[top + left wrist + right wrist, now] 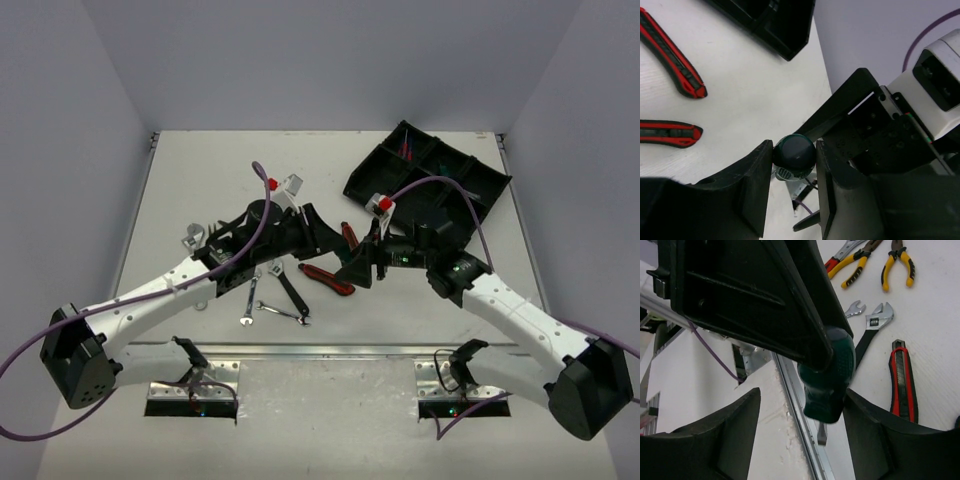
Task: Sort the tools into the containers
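The stubby green screwdriver (794, 152) hangs in mid-air, blade down, with my left gripper (794, 161) shut on its handle. In the right wrist view the same screwdriver (827, 382) sits between the jaws of my right gripper (802, 412), which is open. Its right finger (875, 430) is against the handle and its left finger (715, 435) stands well clear. From above, the two grippers meet at mid-table, left gripper (328, 240) and right gripper (360, 265). The black organiser tray (470, 190) lies at the back right.
On the table lie two red-black utility knives (672, 55) (667, 132), a black-handled adjustable wrench (872, 330), a silver wrench (855, 309) and yellow-handled pliers (897, 262). More silver wrenches (247, 300) lie near the front rail (330, 352).
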